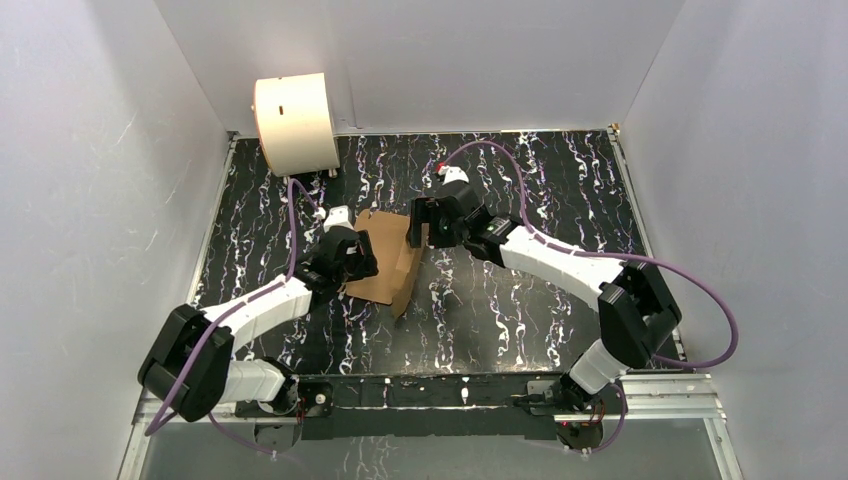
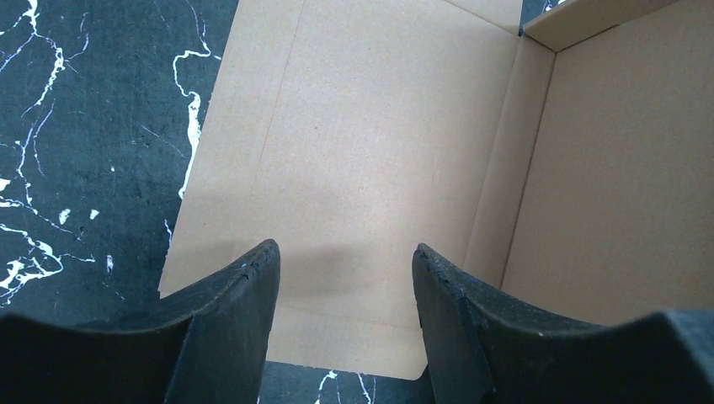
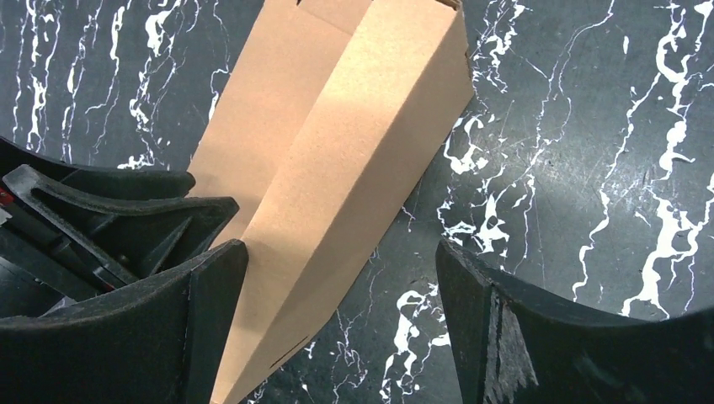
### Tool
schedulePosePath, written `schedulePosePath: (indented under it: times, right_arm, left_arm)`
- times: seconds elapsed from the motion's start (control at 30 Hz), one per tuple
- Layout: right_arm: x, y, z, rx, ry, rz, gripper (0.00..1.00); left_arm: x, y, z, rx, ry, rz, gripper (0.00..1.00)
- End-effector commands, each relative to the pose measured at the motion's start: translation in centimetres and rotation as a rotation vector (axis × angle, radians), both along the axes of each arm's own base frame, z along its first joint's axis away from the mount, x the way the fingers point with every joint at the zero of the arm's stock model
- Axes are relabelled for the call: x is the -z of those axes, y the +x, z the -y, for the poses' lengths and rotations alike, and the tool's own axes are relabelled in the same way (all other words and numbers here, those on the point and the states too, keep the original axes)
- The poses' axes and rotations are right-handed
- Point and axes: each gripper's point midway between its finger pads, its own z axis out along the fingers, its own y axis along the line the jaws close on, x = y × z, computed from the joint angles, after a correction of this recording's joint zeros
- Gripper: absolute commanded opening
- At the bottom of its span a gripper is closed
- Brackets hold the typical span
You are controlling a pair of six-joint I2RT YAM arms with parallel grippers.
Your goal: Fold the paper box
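Black marbled table (image 1: 560, 300), white-veined, boxed in by pale grey walls; cream drum (image 1: 295, 122) at the far-left corner. Mid-table: paper box (image 1: 385, 265), part-folded, one panel lying flat, right side raised. Left gripper (image 2: 343, 248) over the flat panel, jaws partly apart, holding nothing. Right gripper (image 3: 341, 244) spread wide, straddling the raised wall, not pinching it.

Soft, even light from above; all three views are sharp. A faint shadow crosses the paper box (image 2: 362, 168); the white walls (image 1: 90, 200) look evenly bright.
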Motion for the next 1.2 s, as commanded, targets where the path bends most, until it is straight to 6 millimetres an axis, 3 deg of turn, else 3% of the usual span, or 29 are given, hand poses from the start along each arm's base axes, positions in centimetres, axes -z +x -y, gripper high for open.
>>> schedulePosePath:
  times: [0.0,0.13,0.33,0.7,0.93,1.17]
  right_arm:
    - [-1.0,-0.2,-1.1,-0.046,0.007,-0.016,0.91]
    - [-1.9,-0.2,-1.9,-0.071,0.026,-0.010,0.92]
    - [-1.1,-0.3,-2.5,-0.074,0.008,-0.037,0.92]
    - [-4.3,-0.5,-2.9,-0.068,0.034,0.029,0.93]
    - [-2.2,-0.3,-2.4,-0.034,-0.006,0.001,0.87]
    - [-2.9,0.2,-4.1,-0.057,0.040,0.012,0.80]
  left_arm:
    - [-1.4,0.0,-0.4,-0.003,-0.010,0.022,0.57]
    - [-1.6,0.0,-0.6,-0.008,-0.011,0.025,0.58]
    - [-1.5,-0.2,-0.5,-0.007,-0.021,0.019,0.58]
    - [-1.8,-0.3,-1.0,-0.020,-0.018,0.031,0.59]
    - [-1.9,-0.3,-0.8,-0.015,-0.035,0.032,0.59]
    - [-1.9,-0.5,-0.9,-0.015,-0.029,0.031,0.59]
